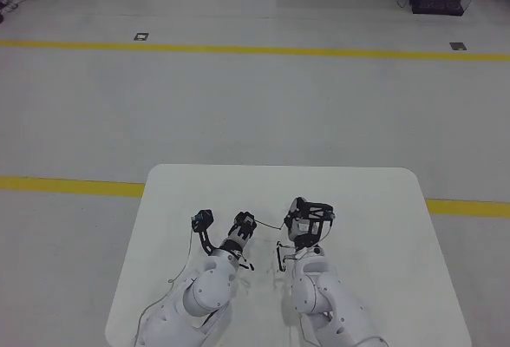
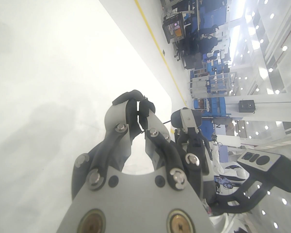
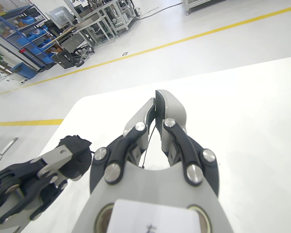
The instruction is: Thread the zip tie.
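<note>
The left claw (image 2: 138,106) and right claw (image 3: 155,107) are hanging close together above the white counter (image 1: 368,191); each is pinching the thin black zip tie (image 3: 149,139), which is spanning them, probably to align tail with head.

The white, round-cornered surface (image 1: 368,199) stands on a pale grey floor (image 1: 255,113) marked with a far yellow line (image 1: 238,49) and a near yellow line (image 1: 55,184), with blue-bin shelving (image 3: 21,32) and a metal-framed workbench (image 3: 106,8) located beyond the lines.
</note>
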